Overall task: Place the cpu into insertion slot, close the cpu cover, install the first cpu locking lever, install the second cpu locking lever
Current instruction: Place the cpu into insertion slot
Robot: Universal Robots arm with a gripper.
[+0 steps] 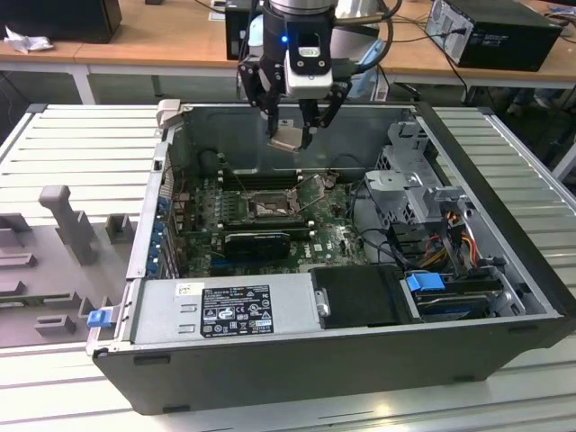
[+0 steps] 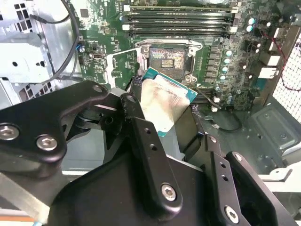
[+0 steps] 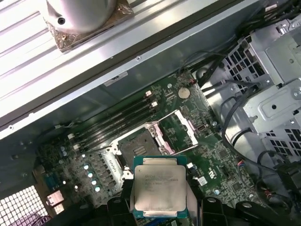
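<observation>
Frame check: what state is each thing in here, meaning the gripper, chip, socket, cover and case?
Black gripper: shut on the chip, above the green motherboard.
Small square silver-grey cpu: held in the gripper, not yet in the slot.
Dark square insertion slot: empty.
Thin silvery hinged cpu cover: swung open beside the slot.
Black desktop computer case: lying on its side, open.

Ribbed pale metal worktable (image 1: pixel 513 162) is spanning the scene. Wooden desks (image 1: pixel 171 40) are running along the far side, carrying black computer cases (image 1: pixel 490 31). Grey fixture blocks (image 1: pixel 61 216) are sitting at the exterior view's left.
</observation>
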